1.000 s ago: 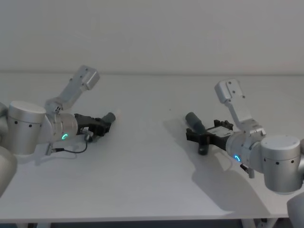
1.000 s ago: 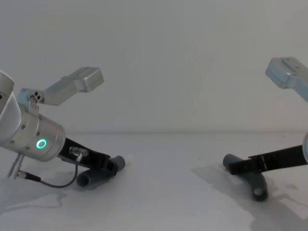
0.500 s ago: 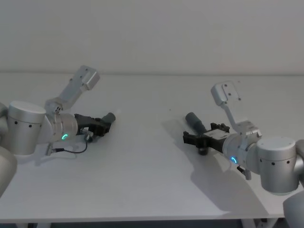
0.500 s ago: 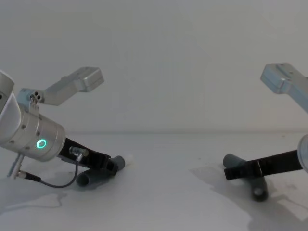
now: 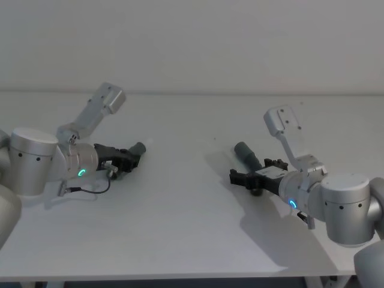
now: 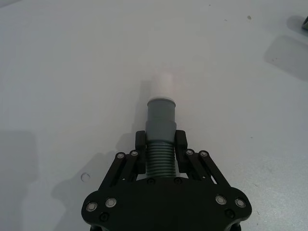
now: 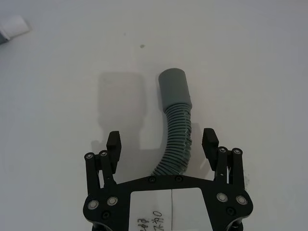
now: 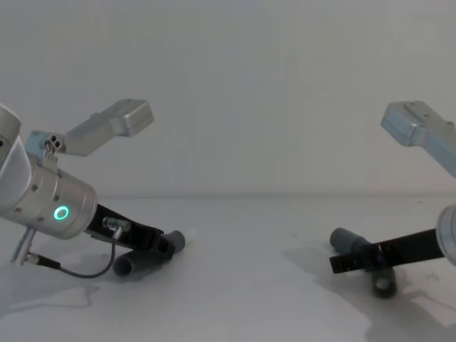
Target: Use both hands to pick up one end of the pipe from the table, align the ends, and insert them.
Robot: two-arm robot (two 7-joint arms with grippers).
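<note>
Left wrist view shows the left pincer (image 6: 160, 144) clamped on the ribbed body of the left pipe piece (image 6: 160, 120), whose whitish tip (image 6: 162, 86) points out over the counter (image 6: 57, 72). Right wrist view has the right pincer (image 7: 161, 140) spread wide, straddling the corrugated right pipe piece (image 7: 175, 125) without touching it, so that grasp is not yet made. Lifting, aligning and inserting all remain, I judge. Head view adds what neither wrist view gives: the two pieces lie well apart. Chest view shows both low at the counter.
</note>
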